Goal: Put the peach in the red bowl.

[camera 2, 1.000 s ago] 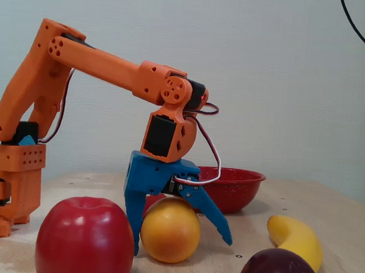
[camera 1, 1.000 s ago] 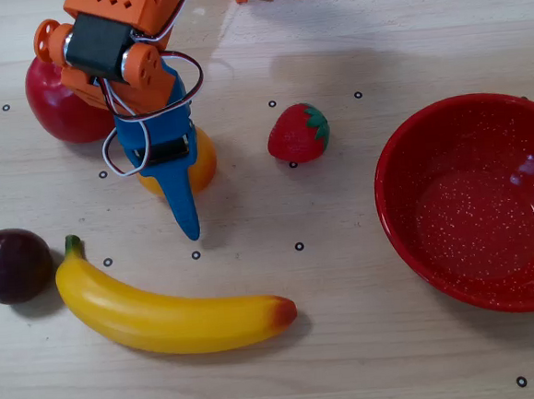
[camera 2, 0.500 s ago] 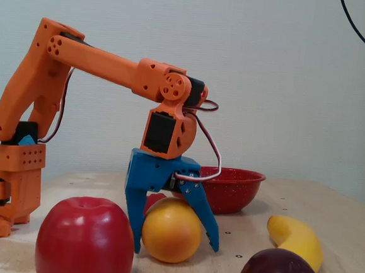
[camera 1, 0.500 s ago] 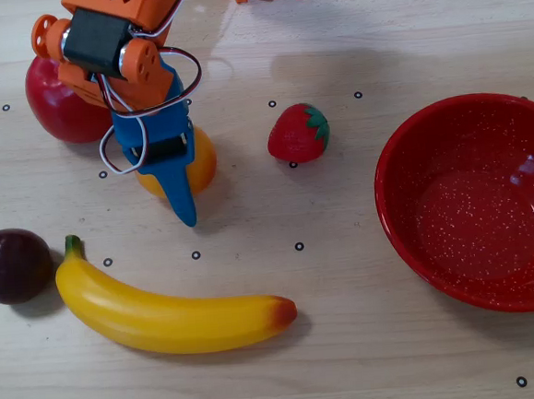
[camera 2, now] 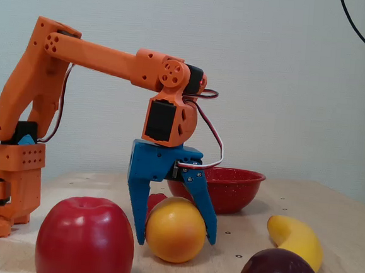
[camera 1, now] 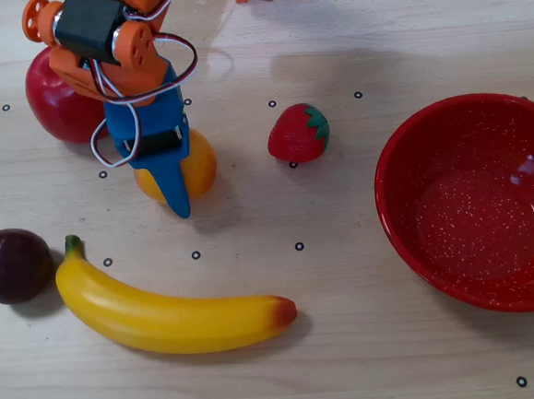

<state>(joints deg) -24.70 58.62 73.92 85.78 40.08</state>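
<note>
Where a second ago the blue moving finger splayed wide out to the side, it now stands swung in against the fruit, so the blue two-finger claw [camera 2: 177, 240] has closed down around the round orange-yellow plastic peach [camera 2: 176, 231]. In the fixed view both fingers flank the peach, one on each side, and appear to touch it; the peach still looks to be resting on the pale wooden table [camera 1: 371, 339], though its underside is too dim to be sure. Judgement: grasp made or all but made, lift and carry to the bowl not yet begun.

Left to right in the overhead view:
- Dark purple round plum [camera 1: 11, 266], at 8 o'clock from the peach, well apart.
- Glossy red apple [camera 1: 56, 100], at 10 o'clock, near, partly under the orange arm.
- Claw [camera 1: 169, 184] over the peach [camera 1: 198, 163]; blue finger lies across its top pointing to 6 o'clock, peach showing mostly on the 3 o'clock side.
- Long yellow plastic banana [camera 1: 165, 309], at 6 o'clock, apart.
- Small red strawberry with green cap [camera 1: 297, 134], at 3 o'clock, between peach and bowl.
- Large glossy red speckled bowl [camera 1: 409, 244], at 3 to 4 o'clock, well apart, empty.

The strawberry sits close to the straight carry line; the lift needs height to pass it.
</note>
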